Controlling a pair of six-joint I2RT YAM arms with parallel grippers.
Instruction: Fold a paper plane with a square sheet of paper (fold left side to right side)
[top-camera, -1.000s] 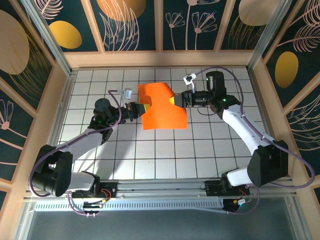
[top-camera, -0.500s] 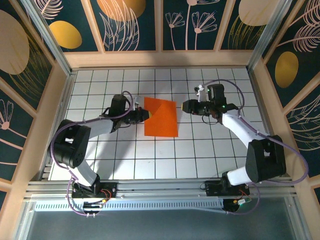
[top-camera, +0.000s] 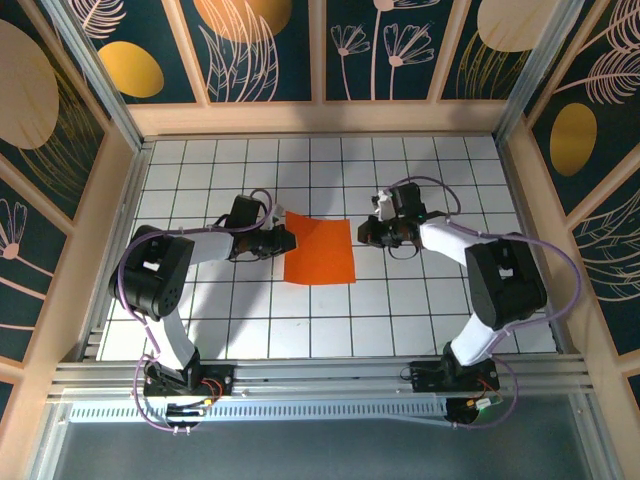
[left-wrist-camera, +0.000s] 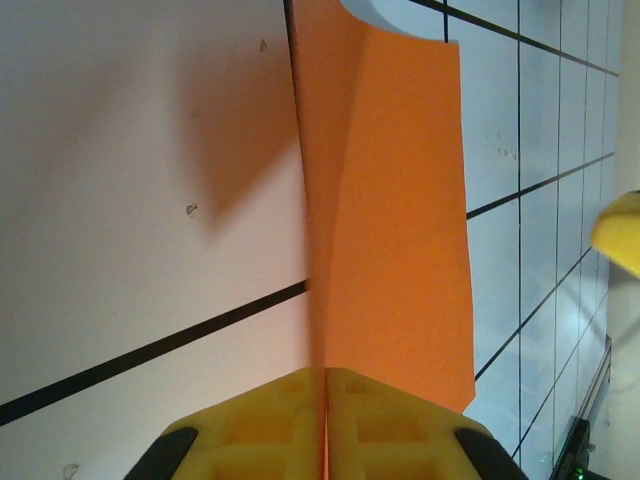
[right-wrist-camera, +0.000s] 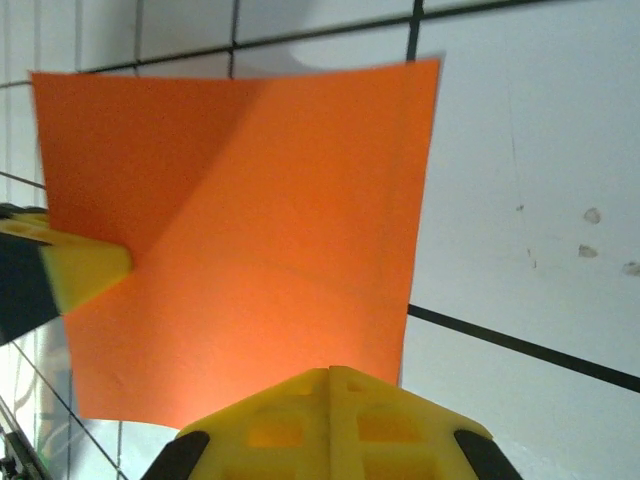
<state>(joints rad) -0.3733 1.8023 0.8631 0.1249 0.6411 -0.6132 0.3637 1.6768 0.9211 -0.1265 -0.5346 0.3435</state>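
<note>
The square sheet of paper (top-camera: 320, 250), bright orange, lies unfolded on the white grid table (top-camera: 420, 300). My left gripper (top-camera: 288, 240) is at its left edge. In the left wrist view that gripper (left-wrist-camera: 325, 375) is shut, with the paper's (left-wrist-camera: 390, 200) edge running into the seam between its yellow fingers. My right gripper (top-camera: 360, 236) is at the sheet's right edge. In the right wrist view it (right-wrist-camera: 330, 372) is shut, its tips over the near edge of the paper (right-wrist-camera: 240, 230). No paper plane shape is in view.
Wooden walls (top-camera: 320, 118) close in the table at the back and both sides. A metal rail (top-camera: 320, 380) carries the arm bases at the near edge. The left gripper's yellow finger (right-wrist-camera: 85, 270) shows at the sheet's far side in the right wrist view.
The sheet was held up unfolded between both grippers; it now lies lower, still an unfolded square. Both arms came down, and the right gripper has shut.
</note>
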